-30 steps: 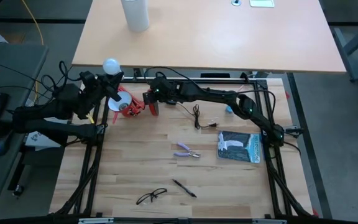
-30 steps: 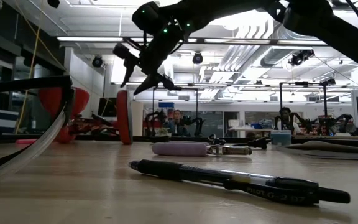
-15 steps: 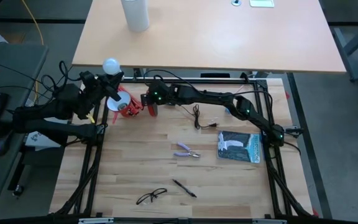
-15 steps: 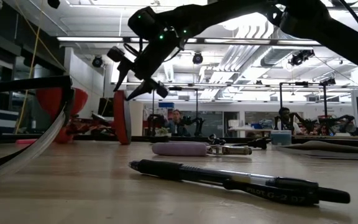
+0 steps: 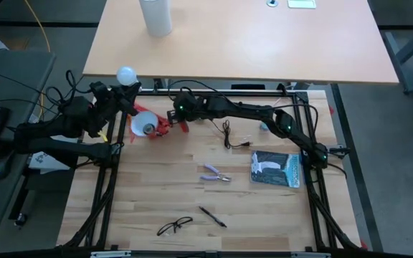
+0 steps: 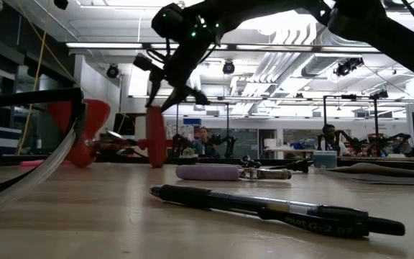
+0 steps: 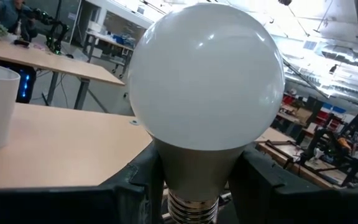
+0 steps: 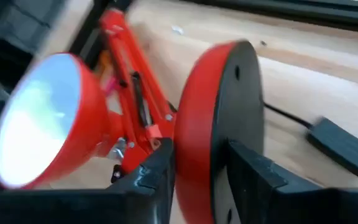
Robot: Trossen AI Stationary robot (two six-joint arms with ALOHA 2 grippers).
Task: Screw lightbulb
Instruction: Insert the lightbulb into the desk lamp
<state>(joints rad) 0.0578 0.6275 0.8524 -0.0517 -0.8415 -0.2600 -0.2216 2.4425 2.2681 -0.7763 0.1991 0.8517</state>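
Two grips are set, and none of the screwing itself looks done. The left jaws [image 7: 191, 186] clench the lightbulb [image 7: 205, 93] by its narrow neck, globe standing clear beyond the fingertips and the threaded base showing between them. The right jaws [image 8: 197, 168] pinch the round red base of the lamp [image 5: 151, 125], which lies tipped on the bench [image 5: 192, 179], its white-lined shade beside those jaws and facing the bulb. Bulb and shade are near one another but apart. By my reckoning, what's left is lining the thread up with the socket, then all the turning.
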